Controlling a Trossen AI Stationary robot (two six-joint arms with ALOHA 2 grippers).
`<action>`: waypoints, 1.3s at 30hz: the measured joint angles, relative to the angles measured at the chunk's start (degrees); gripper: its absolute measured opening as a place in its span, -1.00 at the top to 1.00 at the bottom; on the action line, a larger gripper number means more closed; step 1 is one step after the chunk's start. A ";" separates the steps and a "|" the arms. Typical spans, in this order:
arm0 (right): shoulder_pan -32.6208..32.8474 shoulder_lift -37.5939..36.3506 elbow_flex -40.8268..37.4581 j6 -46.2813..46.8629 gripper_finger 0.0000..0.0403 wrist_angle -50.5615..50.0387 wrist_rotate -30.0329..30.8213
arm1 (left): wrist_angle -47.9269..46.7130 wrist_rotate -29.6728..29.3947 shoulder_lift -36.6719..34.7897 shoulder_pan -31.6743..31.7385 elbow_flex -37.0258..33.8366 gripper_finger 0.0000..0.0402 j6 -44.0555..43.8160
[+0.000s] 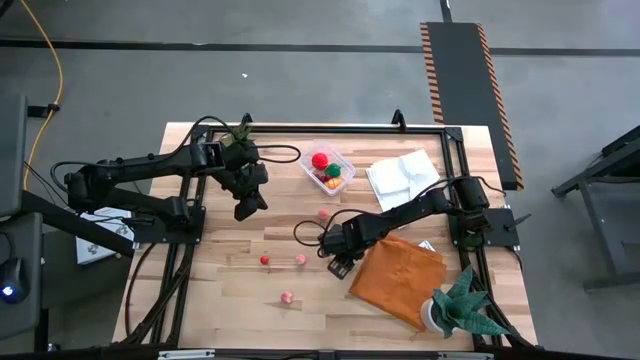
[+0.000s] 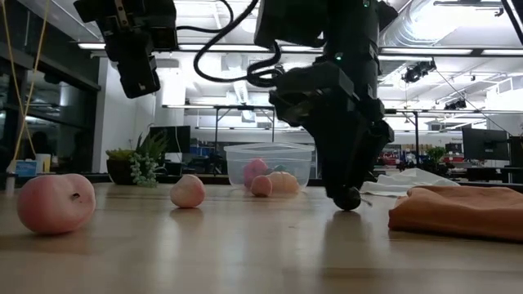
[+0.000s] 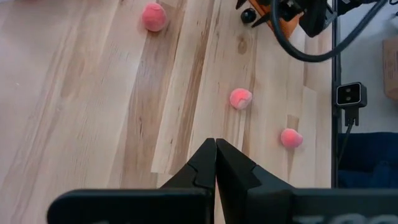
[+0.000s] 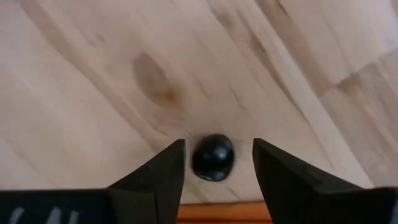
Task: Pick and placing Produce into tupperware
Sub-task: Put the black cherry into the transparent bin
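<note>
A small dark purple ball of produce (image 4: 213, 157) rests on the wooden table. My right gripper (image 4: 218, 143) points down over it, open, one finger on each side with a gap showing on both. In the low view the ball (image 2: 350, 198) sits at the tips of that gripper. The clear tupperware (image 1: 327, 170) stands at the far middle, holding red, orange and green pieces. Pink pieces (image 1: 323, 213) (image 1: 265, 260) (image 1: 286, 297) lie loose on the table. My left gripper (image 1: 248, 205) hangs shut above the table's left part, holding nothing.
An orange cloth (image 1: 395, 280) lies just right of my right gripper, and a white cloth (image 1: 403, 175) lies beside the tupperware. Potted plants stand at the near right corner (image 1: 460, 305) and at the far left (image 1: 240, 135). A black frame (image 1: 300, 125) runs along the table's edges.
</note>
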 joint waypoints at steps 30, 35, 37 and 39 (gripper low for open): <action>0.35 0.56 0.01 0.61 0.34 -1.20 0.21 | -0.94 -0.04 0.00 0.00 0.00 1.00 0.02; 0.37 0.56 -0.01 0.60 0.44 -1.20 0.20 | -0.94 -0.04 0.00 0.00 0.00 1.00 0.00; 0.35 0.56 0.00 0.62 0.46 -1.20 0.18 | -0.94 -0.04 0.00 0.00 0.00 1.00 0.00; 0.35 0.56 0.01 0.60 0.47 -1.20 0.18 | -0.94 -0.04 0.00 0.00 0.00 1.00 0.00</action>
